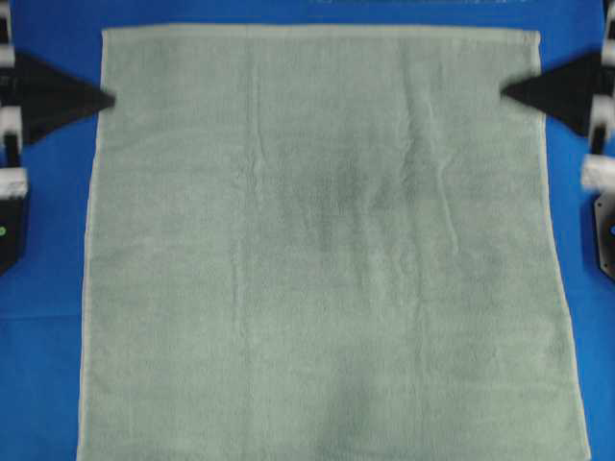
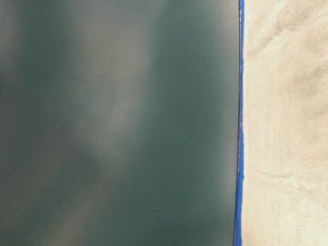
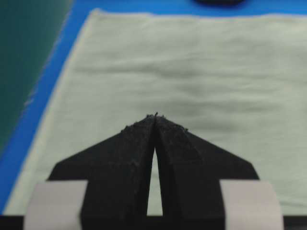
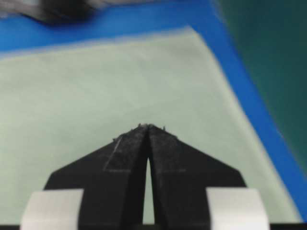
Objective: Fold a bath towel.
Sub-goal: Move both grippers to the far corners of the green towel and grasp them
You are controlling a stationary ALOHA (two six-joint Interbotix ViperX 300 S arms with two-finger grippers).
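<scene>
The bath towel point(image 1: 327, 250) is a large pale sage-green terry cloth spread flat and open, with a few faint wrinkles. It also shows in the left wrist view point(image 3: 192, 72), the right wrist view point(image 4: 105, 81) and at the right of the table-level view point(image 2: 287, 123). My left gripper point(image 1: 111, 97) is shut and empty, its tip just over the towel's left edge near the far corner; the wrist view point(image 3: 156, 116) shows the tips touching. My right gripper point(image 1: 505, 91) is shut and empty at the towel's right edge, seen also in its wrist view point(image 4: 147, 126).
The bright blue sheet point(image 1: 48, 288) lies under the towel and shows around its left, far and right sides. The arms' black and white bodies stand at the left edge point(image 1: 12, 182) and right edge point(image 1: 603, 173). The towel's near edge runs out of frame.
</scene>
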